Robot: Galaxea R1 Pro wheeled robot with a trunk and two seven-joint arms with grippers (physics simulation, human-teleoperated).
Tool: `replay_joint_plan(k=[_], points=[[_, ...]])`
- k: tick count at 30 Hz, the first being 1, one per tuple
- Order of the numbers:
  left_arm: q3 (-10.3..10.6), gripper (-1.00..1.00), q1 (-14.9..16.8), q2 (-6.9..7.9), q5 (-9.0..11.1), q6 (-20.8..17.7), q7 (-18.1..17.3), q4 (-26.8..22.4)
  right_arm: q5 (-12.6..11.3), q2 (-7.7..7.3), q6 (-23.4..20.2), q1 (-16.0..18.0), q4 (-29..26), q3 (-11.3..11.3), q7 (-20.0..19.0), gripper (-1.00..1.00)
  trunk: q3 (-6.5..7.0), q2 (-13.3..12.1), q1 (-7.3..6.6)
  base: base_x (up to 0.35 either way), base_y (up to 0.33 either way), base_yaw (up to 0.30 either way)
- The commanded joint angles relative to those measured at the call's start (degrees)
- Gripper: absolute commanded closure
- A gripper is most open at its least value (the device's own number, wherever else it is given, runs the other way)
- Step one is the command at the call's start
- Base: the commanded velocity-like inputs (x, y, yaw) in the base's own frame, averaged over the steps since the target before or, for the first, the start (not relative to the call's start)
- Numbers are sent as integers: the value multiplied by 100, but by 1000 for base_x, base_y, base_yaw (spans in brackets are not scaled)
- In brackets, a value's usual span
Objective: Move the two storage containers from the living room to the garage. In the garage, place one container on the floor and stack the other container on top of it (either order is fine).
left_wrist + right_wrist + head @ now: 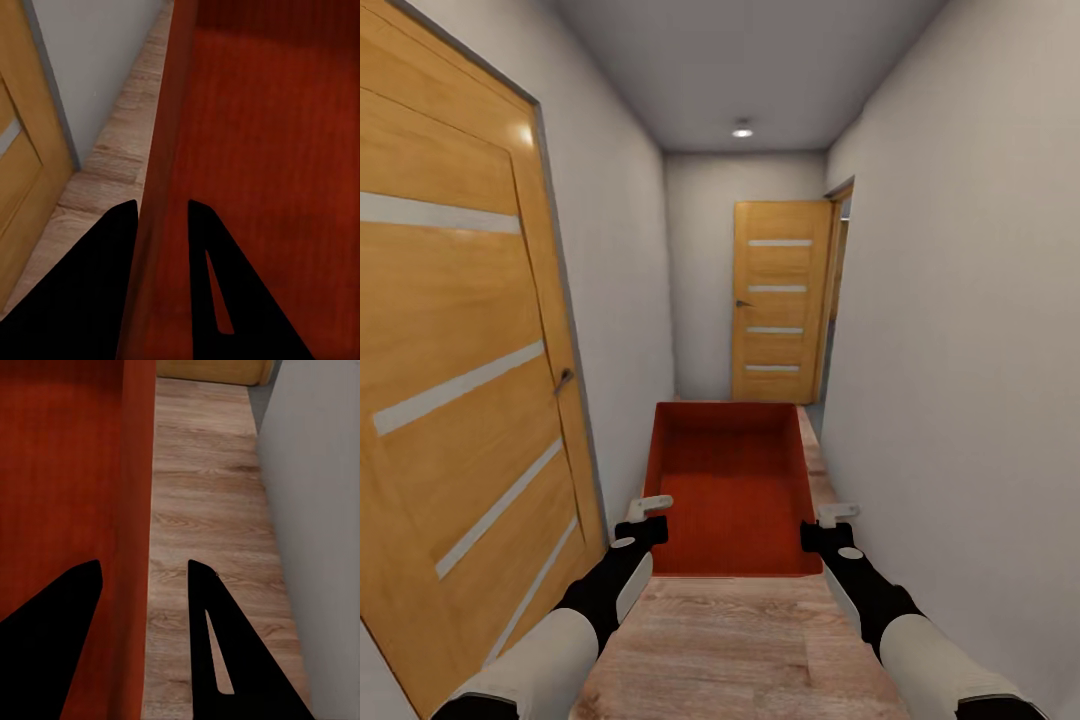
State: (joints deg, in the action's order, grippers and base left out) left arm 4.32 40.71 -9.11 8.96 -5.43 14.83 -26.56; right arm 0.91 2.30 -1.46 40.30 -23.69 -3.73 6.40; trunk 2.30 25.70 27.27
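An orange-red storage container (725, 480) with no lid hangs level in front of me, low over the wood planks of a narrow hallway. My left gripper (648, 515) is at its near left corner. In the left wrist view that gripper (163, 202) is shut on the left wall of the container (262, 150), one finger on each face. My right gripper (832, 520) is at the near right corner. In the right wrist view it (144, 562) straddles the right wall of the container (60, 472), and floor shows between the wall and the outer finger.
A wooden door (460, 350) stands close on my left. Another wooden door (780, 300) stands open at the end of the hallway, beside a doorway (838, 290) in the right wall. Pale walls hem in the plank floor (740, 640) on both sides.
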Motion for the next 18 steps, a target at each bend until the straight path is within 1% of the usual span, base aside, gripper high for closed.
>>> replay_joint_plan(k=[1, 11, 18], points=[[9, 100, -1, 331, 133, -28, 63, 1, 32, -30, 221, 5, -21, 497, 41, 100, -2, 4, 5, 323, 3, 0], [13, 100, -1, 331, 133, -29, 63, 1, 34, -31, 209, 5, -21, 497, 45, 100, -2, 4, 5, 323, 0, -2], [11, 100, -1, 331, 133, -28, 63, 1, 32, -22, 208, 5, -21, 497, 46, 100, -2, 4, 5, 323, 0, -83]])
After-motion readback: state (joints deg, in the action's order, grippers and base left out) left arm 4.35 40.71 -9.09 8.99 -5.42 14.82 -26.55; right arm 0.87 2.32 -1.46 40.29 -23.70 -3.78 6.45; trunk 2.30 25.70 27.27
